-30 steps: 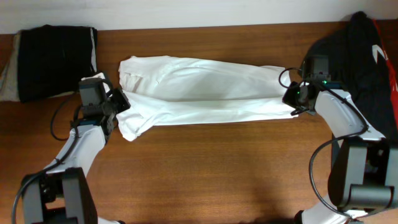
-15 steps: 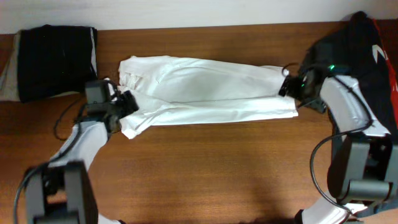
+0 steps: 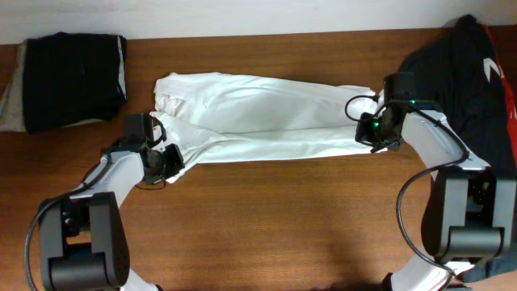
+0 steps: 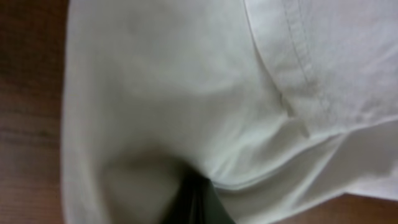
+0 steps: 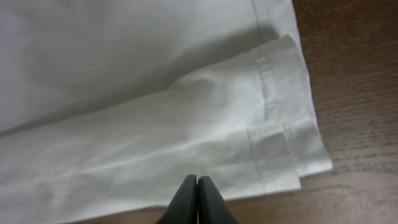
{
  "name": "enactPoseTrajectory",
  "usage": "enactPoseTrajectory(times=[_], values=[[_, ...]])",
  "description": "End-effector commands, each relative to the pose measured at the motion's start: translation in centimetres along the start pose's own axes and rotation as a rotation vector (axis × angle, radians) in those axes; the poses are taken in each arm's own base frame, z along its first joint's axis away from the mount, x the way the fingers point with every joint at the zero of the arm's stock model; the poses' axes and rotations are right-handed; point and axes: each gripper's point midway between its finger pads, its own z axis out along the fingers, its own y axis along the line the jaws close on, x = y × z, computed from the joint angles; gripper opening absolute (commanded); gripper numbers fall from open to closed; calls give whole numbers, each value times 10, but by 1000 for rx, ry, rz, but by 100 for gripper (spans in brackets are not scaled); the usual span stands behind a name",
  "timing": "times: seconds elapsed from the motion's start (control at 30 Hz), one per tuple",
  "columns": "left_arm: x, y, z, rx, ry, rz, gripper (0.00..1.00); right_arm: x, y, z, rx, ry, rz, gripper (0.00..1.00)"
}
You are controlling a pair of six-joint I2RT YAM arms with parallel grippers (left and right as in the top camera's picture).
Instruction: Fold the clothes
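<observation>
The white T-shirt [image 3: 266, 121] lies as a long folded strip across the far half of the table. My left gripper [image 3: 166, 158] is at its lower left corner. In the left wrist view the white cloth [image 4: 186, 93] fills the frame and puckers around the dark fingers [image 4: 194, 202], which look shut on it. My right gripper [image 3: 367, 131] is at the shirt's right end. In the right wrist view its fingers [image 5: 198, 183] are shut tight, tips over the hemmed lower edge of the shirt [image 5: 155, 93]; no cloth shows between them.
A black garment with red and white marks [image 3: 477, 73] lies heaped at the far right. A folded black and beige bundle [image 3: 69, 77] sits at the far left. Bare brown table [image 3: 275, 226] stretches in front of the shirt.
My left gripper has moved right and toward me onto the shirt's lower left corner. My right gripper has shifted left onto the shirt's right end. The shirt has hardly moved.
</observation>
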Motion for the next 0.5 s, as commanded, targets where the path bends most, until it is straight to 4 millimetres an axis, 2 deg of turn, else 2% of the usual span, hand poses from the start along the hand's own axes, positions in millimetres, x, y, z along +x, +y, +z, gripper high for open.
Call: enactPoseTrajectory(times=[0.0, 0.1, 0.27, 0.37, 0.47], values=[[4, 17, 12, -79, 19, -4, 1, 16, -9, 27, 33, 70, -4, 6], [9, 39, 10, -176, 35, -27, 1, 26, -26, 47, 107, 120, 1, 4], [20, 86, -3, -309, 82, -124, 1, 27, -39, 49, 179, 121, 3, 4], [31, 111, -13, -339, 128, -230, 1, 31, -49, 43, 240, 128, 43, 4], [37, 131, -28, -356, 158, -307, 1, 31, -55, 20, 292, 106, 90, 4]])
